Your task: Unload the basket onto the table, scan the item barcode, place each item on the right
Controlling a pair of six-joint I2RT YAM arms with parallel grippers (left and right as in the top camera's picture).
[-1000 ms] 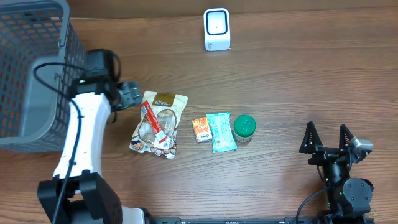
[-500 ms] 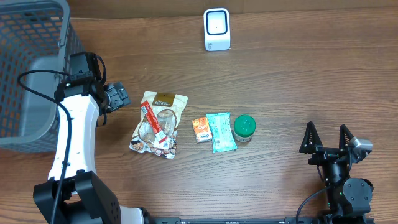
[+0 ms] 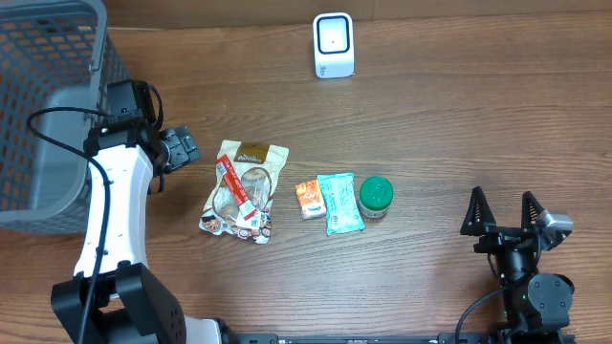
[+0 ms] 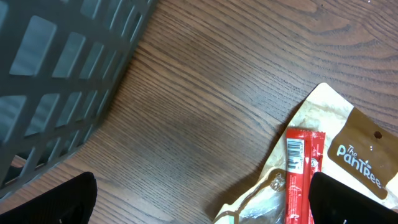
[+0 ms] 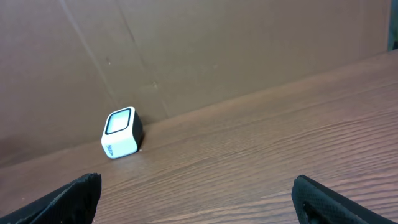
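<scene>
Several items lie mid-table: a tan snack pouch (image 3: 251,162) with a red stick pack (image 3: 235,183) on it, a small orange packet (image 3: 308,199), a teal packet (image 3: 339,203) and a green-lidded jar (image 3: 376,196). The white scanner (image 3: 333,45) stands at the far edge. My left gripper (image 3: 184,148) hovers open just left of the pouch, holding nothing. In the left wrist view the pouch (image 4: 354,140) and stick pack (image 4: 303,174) lie by the right fingertip (image 4: 364,202). My right gripper (image 3: 502,208) rests open at the near right, facing the scanner (image 5: 120,132).
A grey mesh basket (image 3: 48,105) fills the far left corner, close behind my left arm; its wall (image 4: 62,74) fills the upper left of the left wrist view. A brown wall backs the table behind the scanner.
My left gripper pulled back to the left, away from the pouch and toward the basket, then held still. The right arm and the items have not moved.
</scene>
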